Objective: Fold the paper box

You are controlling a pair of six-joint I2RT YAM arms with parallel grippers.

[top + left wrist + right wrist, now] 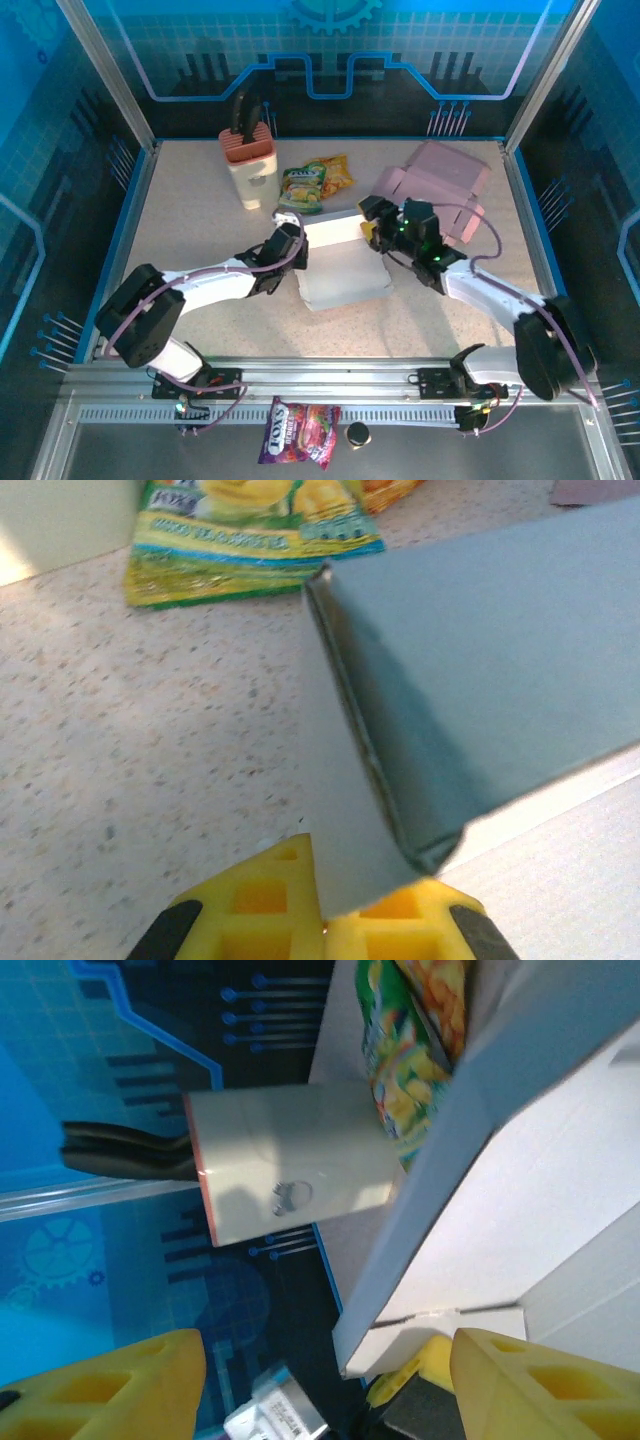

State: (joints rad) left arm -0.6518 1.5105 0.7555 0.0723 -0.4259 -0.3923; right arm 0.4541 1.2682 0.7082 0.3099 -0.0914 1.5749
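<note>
From the top camera, the grey-white, partly folded paper box (pixel 345 270) lies at the middle of the speckled beige table (pixel 200 215). The left hand (pixel 292 243) is at the box's left edge and the right hand (pixel 374 228) at its far right corner. Just beyond the box's far left corner lie a green-and-yellow snack packet (pixel 303 188) and, touching it, an orange-yellow packet (pixel 336 172). Left of these stands a cream plastic holder with a salmon-pink top (pixel 250 165), with black handles sticking out of it. A pink cardboard box (pixel 440 180) sits beyond the paper box's right side, behind the right hand. Well to the near side of the paper box, past the metal rail, lie a purple sweet packet (pixel 300 432) and a small black round thing (pixel 357 433). In the left wrist camera, the left hand (pixel 320 915) has its yellow fingers (pixel 260 900) brought together on a thin panel of the paper box (pixel 480 670), clamped on its near edge. The green-and-yellow snack packet (pixel 250 540) lies flat on the table (pixel 130 740) beyond the box's corner. In the right wrist camera, the right hand (pixel 325 1390) has its yellow fingers (pixel 120 1385) wide apart with nothing gripped. An edge of the paper box (pixel 500 1190) runs up between them, clear of the left finger. Beyond that edge are the cream holder (pixel 290 1165) and the snack packet (pixel 405 1070).
</note>
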